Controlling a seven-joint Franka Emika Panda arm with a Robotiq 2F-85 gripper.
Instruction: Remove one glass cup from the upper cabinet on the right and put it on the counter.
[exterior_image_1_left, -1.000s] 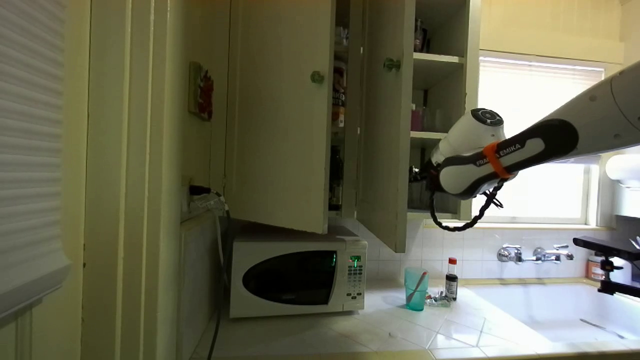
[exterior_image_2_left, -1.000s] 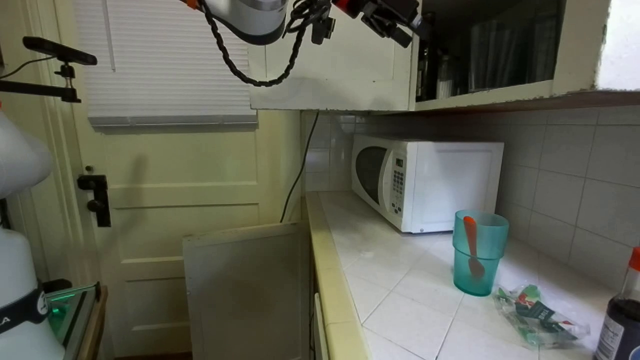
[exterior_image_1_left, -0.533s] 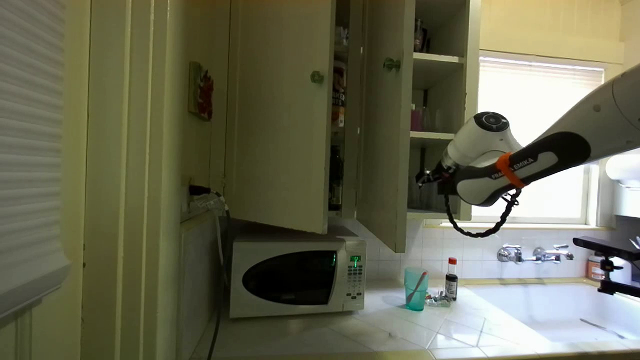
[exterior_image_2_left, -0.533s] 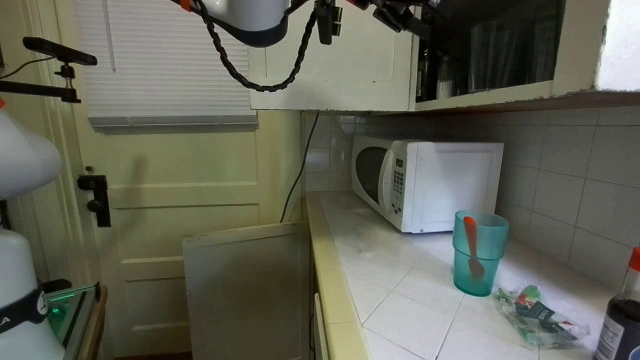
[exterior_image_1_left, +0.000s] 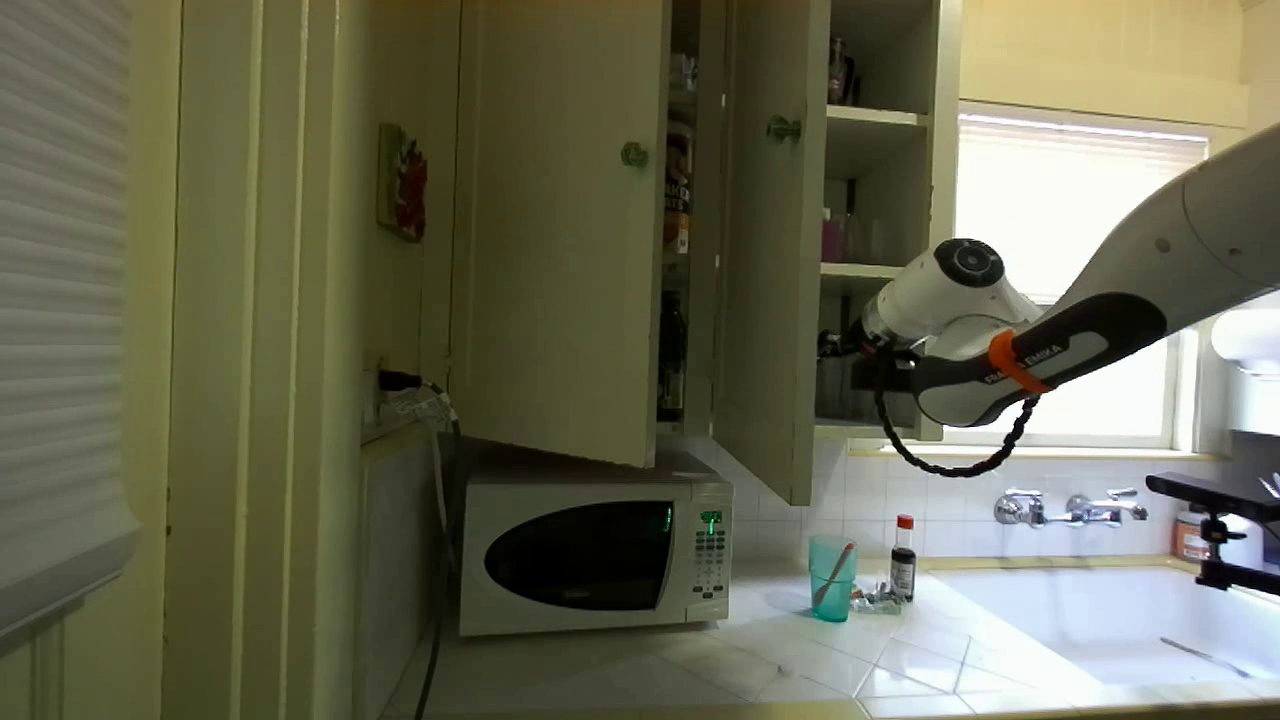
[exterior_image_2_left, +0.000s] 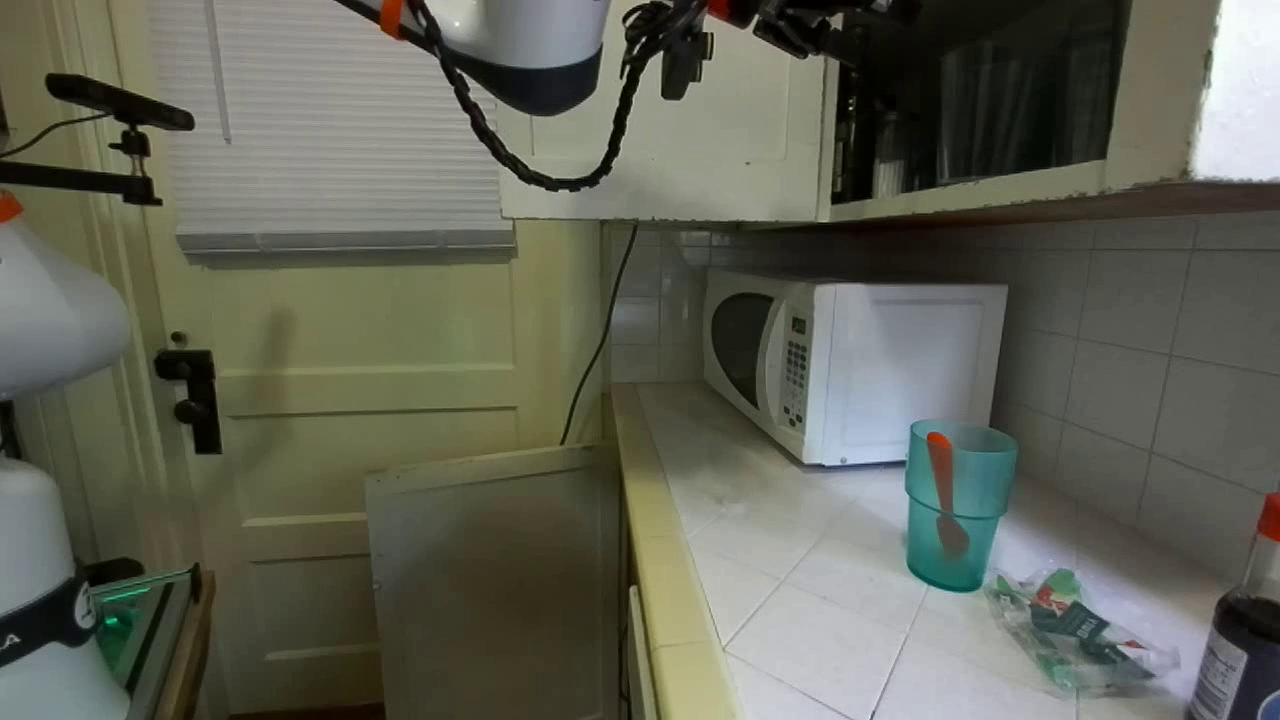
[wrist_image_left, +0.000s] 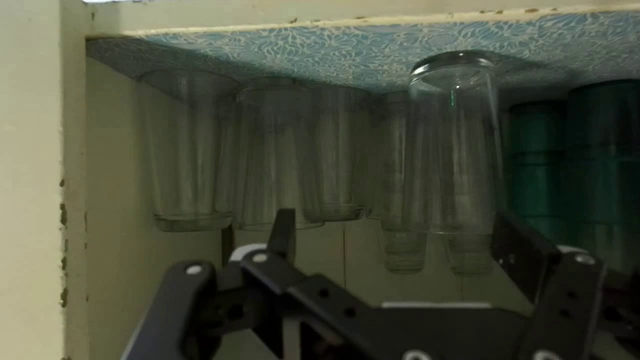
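Wrist view: claw is standing spread, gripping nothing; nearest glass cup is sitting upper right of centre, in the upper cabinet.
Glass cup is probably behaving as light, rigid, slippery and fragile; its mid-wall is offering the safer hold. Dimness is blurring the rear tumblers and masking any contact.

On a tiled counter, a microwave is standing near a back corner; a teal tumbler, plastic packet and red-capped bottle are sitting clear of the front edge.
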